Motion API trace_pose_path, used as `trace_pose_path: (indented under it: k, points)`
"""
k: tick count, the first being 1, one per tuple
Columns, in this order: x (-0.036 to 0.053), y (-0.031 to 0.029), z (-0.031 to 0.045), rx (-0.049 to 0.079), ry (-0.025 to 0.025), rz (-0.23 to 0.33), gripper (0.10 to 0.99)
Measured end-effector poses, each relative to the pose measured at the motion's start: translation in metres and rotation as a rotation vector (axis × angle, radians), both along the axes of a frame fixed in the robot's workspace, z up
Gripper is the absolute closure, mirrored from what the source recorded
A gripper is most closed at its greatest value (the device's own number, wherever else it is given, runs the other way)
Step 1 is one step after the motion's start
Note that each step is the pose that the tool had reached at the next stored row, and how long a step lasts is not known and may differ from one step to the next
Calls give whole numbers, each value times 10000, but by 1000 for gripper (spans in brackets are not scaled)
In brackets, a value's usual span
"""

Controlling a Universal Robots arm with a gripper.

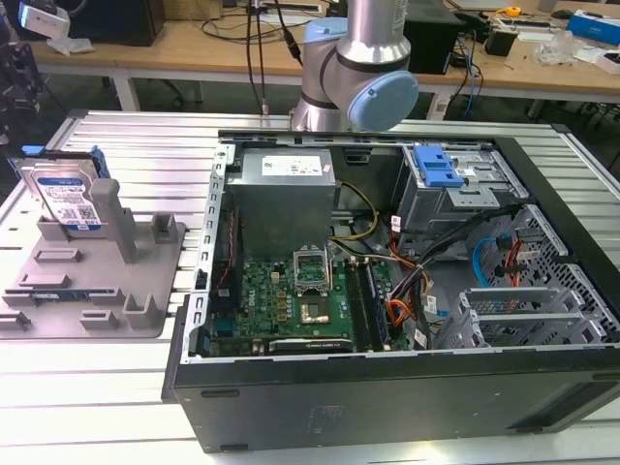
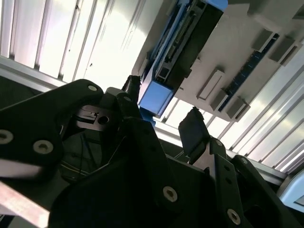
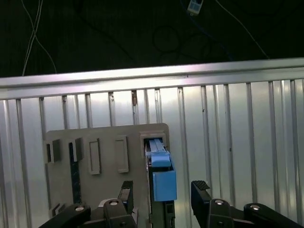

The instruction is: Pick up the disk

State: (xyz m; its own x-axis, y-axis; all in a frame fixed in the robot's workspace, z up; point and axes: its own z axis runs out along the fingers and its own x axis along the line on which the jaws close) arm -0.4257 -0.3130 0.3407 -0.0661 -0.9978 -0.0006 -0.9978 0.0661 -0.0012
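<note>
Disk (image 1: 66, 194): stands on edge in a slot at the far left corner (exterior view's left) of the grey fixture (image 1: 97, 281). Its label side faces the exterior camera, with a blue frame along its edges. A tall post of the fixture rises just beside it, on the exterior view's right.

Disk vs. hand: in the first wrist view the disk (image 3: 164, 183) appears edge-on, blue frame end uppermost, directly in line with the hand (image 3: 163, 186). The two dark fingers (image 3: 199, 187) sit one on each side of it, with a visible gap on each side and no contact. The second wrist view agrees: the disk (image 2: 190, 38) runs away from the hand (image 2: 162, 99), its blue end lying between the two fingertips. Hand state: spread apart, holding nothing. Its height over the disk can't be judged.

Fixture (image 3: 104, 142): flat grey plate w/ several slots and upright blocks, lying on the ribbed aluminium table (image 1: 97, 387).

Surroundings: an opened PC case (image 1: 387, 291) lies on the table on the exterior view's right of the fixture, well apart from the disk, w/ mainboard, PSU and cabling exposed. The arm (image 1: 358, 68), silver w/ a light-blue joint cap, rises behind the case.
</note>
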Motion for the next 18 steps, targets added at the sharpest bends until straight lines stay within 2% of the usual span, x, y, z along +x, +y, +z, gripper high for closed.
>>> trace_pose_path:
  k: [6, 18]
  points:
    - [0, 0, -107, 0, 1, 184, 482]
    - [0, 0, -234, 0, 31, 484, 482]
